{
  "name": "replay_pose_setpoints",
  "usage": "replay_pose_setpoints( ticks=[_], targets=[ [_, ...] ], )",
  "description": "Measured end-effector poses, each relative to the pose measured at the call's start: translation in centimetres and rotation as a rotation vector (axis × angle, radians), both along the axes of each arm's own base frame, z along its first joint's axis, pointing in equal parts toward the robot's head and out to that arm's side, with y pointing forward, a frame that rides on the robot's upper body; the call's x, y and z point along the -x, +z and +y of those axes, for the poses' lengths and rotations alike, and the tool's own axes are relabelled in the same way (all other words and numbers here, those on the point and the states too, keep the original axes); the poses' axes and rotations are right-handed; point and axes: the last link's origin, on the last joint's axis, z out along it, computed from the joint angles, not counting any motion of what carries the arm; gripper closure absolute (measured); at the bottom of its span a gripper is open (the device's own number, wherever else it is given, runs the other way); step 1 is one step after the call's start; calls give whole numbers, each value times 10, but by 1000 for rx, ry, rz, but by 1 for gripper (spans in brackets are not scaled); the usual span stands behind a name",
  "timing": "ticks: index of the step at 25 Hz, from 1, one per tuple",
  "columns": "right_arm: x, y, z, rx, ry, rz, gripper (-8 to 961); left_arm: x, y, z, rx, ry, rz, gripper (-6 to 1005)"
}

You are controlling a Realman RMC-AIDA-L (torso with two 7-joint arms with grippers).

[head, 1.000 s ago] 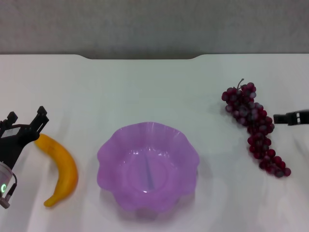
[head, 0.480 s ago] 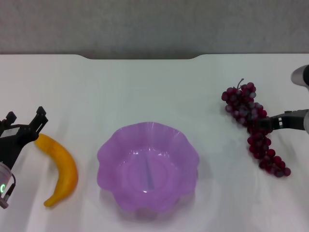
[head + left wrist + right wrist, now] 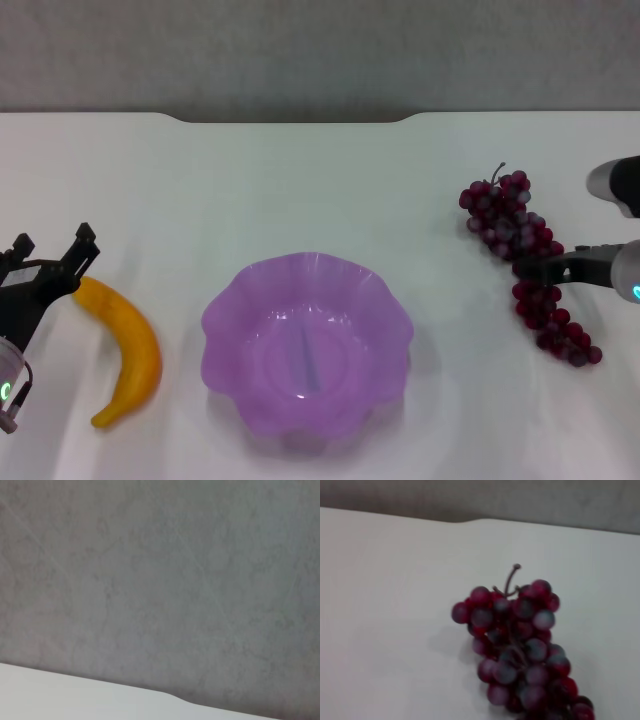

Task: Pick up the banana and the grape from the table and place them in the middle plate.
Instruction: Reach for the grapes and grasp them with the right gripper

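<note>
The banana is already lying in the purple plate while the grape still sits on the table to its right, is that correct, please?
Not quite: the banana lies on the table, left of the plate, as the head view shows. The grape is on the table to its right.

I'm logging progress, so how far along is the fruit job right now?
Nothing is placed yet: the middle plate holds no fruit. In hand: nothing yet; the left gripper is open, well above the table near the banana, and the right gripper is at the middle of the grape. Both fruits lie on the table; lifting and placing remain.
</note>
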Motion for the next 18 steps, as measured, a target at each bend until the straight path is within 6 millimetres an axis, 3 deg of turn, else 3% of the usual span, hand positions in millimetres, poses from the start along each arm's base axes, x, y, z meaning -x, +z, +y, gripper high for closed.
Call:
replay_pose_setpoints(
  ticks=[8,18],
  targets=[
    [10,-12,1,26,35,-5,64,0,0,0,1,0,0,108],
    [-4,-8,-1,16,-12,-4,65,0,0,0,1,-1,0,108]
  ],
)
